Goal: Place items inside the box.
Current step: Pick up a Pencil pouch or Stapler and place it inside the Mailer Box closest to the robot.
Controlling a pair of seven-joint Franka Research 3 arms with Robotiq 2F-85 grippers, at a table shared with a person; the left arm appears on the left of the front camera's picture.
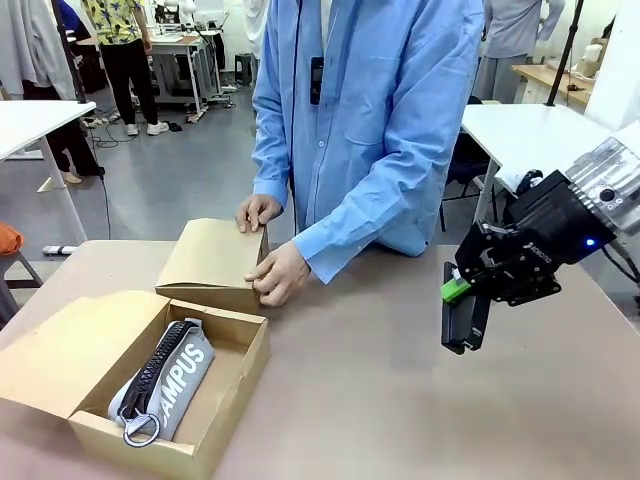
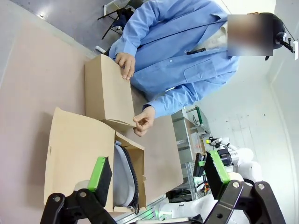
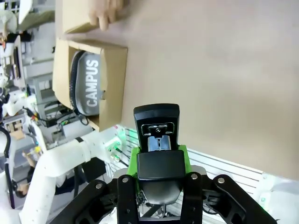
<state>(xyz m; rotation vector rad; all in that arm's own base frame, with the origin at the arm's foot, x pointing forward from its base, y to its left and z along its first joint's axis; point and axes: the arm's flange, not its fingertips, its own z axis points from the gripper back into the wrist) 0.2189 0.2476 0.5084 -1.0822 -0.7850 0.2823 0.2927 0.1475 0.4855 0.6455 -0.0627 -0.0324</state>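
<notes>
My left gripper (image 2: 158, 173) is standing wide open, green pads apart, gripping nothing. At the left of the smooth tan table (image 1: 400, 400), the open box (image 1: 243, 365) is sitting: plain matte brown cardboard, rectangular. The grey fabric pouch (image 1: 175, 375) is lying inside it, long axis running near-left to far-right, black zip along one edge, metal ring pull (image 1: 140, 430) pointing toward me. Just behind, a person's near hand (image 1: 280, 272) and far hand (image 1: 258, 212) are resting on a cardboard lid (image 1: 210, 255). At the right, my right gripper (image 1: 458, 290) is clamping a black plastic stapler (image 1: 465, 322), which is hanging clear above the table, long axis vertical.
</notes>
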